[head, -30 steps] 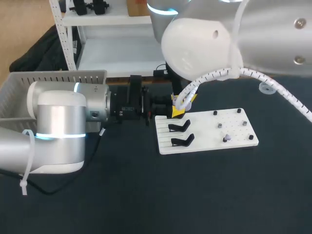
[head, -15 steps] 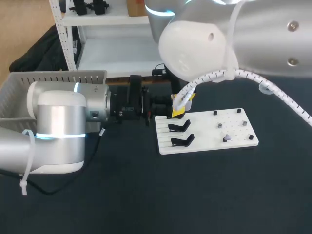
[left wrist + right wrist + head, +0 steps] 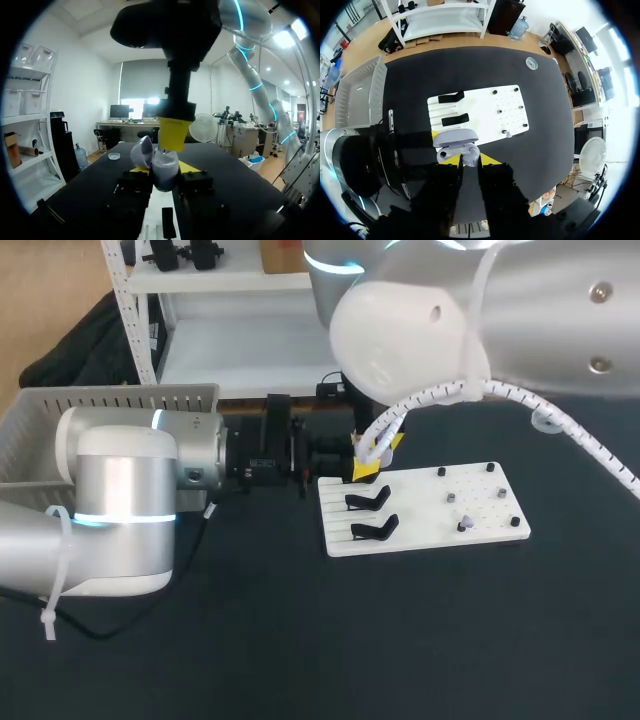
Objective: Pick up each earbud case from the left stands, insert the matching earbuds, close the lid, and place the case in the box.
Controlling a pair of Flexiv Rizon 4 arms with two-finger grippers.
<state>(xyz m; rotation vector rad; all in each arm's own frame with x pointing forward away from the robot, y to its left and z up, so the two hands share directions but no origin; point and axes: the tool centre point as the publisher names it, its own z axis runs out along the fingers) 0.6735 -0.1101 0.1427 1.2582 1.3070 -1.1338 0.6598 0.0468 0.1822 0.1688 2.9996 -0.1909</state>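
Note:
My left gripper [image 3: 161, 174] is shut on a pale grey earbud case [image 3: 165, 172], held upright with its lid [image 3: 142, 152] swung open. In the head view this gripper [image 3: 352, 468] sits at the white board's [image 3: 480, 512] far-left corner, and the case is hidden there. My right gripper [image 3: 172, 134] comes straight down onto the open case. In the right wrist view, my right gripper [image 3: 470, 160] has a small pale earbud [image 3: 471, 153] between its tips, at the case's [image 3: 454, 137] open base. Two black stands [image 3: 368, 500] [image 3: 376, 530] on the board are empty.
The board's right half carries small pegs, and a pale earbud [image 3: 462, 525] rests by one. A grey basket [image 3: 60, 410] stands at the table's far left. My left arm [image 3: 120, 500] lies across the left side of the table. Dark tabletop lies open in front of the board.
Nothing of note: both grippers and the case stay where they were, and only the right arm's upper part shifted slightly.

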